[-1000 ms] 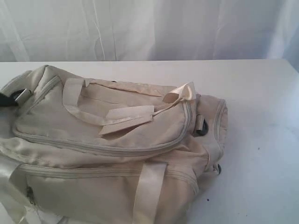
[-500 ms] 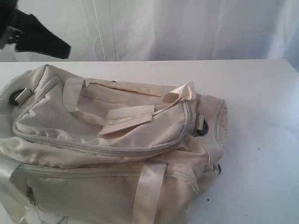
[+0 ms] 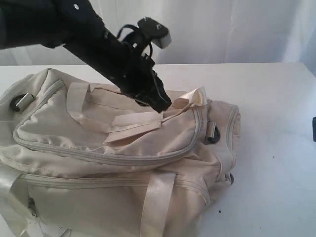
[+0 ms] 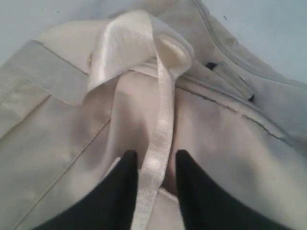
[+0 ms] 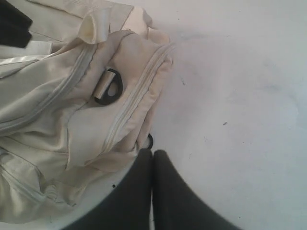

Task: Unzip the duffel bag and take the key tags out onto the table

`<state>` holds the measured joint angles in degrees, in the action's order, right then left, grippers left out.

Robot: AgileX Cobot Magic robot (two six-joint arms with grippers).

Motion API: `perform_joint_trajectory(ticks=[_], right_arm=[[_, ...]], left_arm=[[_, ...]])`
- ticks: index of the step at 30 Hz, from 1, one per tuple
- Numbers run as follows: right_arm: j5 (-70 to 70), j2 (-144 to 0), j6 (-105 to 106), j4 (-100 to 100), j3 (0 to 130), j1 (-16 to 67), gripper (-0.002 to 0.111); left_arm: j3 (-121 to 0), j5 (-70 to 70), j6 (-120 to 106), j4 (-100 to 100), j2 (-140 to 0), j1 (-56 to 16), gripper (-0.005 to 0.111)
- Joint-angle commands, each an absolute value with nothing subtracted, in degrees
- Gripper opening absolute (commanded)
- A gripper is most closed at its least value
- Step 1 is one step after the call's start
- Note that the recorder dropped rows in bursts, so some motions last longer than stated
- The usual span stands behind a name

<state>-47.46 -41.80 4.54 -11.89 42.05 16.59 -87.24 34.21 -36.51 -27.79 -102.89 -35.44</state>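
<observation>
The cream duffel bag (image 3: 98, 143) lies on the white table (image 3: 276, 94) with its zippers (image 3: 123, 159) closed. The key tags are hidden. My left gripper (image 3: 162, 104) hangs low over the bag's top, next to the raised loop of the satin handle (image 3: 191, 98). In the left wrist view its jaws (image 4: 156, 162) stand open astride the handle strap (image 4: 162, 115), which runs between the fingers unclamped. My right gripper (image 5: 153, 155) is shut and empty, above the table beside the bag's end (image 5: 129, 72).
A dark metal D-ring (image 5: 108, 86) sits on the bag's end panel, and a smaller dark ring (image 5: 150, 140) peeks out below it. Bare table stretches to the right of the bag (image 5: 240, 96). A white curtain (image 3: 222, 29) hangs behind the table.
The left arm has swung up from the bag's left end and across to the handle loop at the middle of the bag. The bag has not moved.
</observation>
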Motion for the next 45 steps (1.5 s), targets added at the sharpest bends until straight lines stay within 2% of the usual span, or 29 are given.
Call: perform_joint_trajectory(ticks=[1, 3, 8, 10, 15, 16, 35, 45], right_arm=[[-46.7, -41.8, 5.3, -12.3, 42.2, 16.7, 0.0], [-46.7, -41.8, 5.3, -13.1, 41.7, 16.7, 0.0], [-46.6, -41.8, 5.3, -13.2, 41.4, 16.7, 0.0], [-46.4, -41.8, 5.3, -13.2, 41.4, 16.7, 0.0], [-46.2, -41.8, 5.3, -13.4, 41.3, 16.7, 0.0], [-46.2, -41.8, 5.3, -13.4, 41.3, 16.7, 0.0], [-42.8, -42.5, 5.3, -13.8, 40.3, 16.7, 0.0], [-34.9, -47.8, 13.3, -28.9, 39.1, 16.7, 0.0]], left_arm=[[-88.0, 34.7, -36.0, -28.4, -106.6, -36.8, 0.067], [-88.0, 33.8, -36.0, -28.5, -108.1, -37.3, 0.073], [-88.0, 29.0, -34.9, -28.6, -110.8, -37.3, 0.065], [-88.0, 27.4, -34.5, -28.6, -111.3, -37.3, 0.054], [-88.0, 27.0, -34.5, -28.6, -110.0, -37.3, 0.006], [-88.0, 26.9, -34.5, -28.5, -109.5, -37.3, 0.0], [-88.0, 19.0, -34.9, -25.2, -90.3, -37.3, 0.0], [-88.0, 24.7, -35.0, -22.0, -84.3, -37.3, 0.0]])
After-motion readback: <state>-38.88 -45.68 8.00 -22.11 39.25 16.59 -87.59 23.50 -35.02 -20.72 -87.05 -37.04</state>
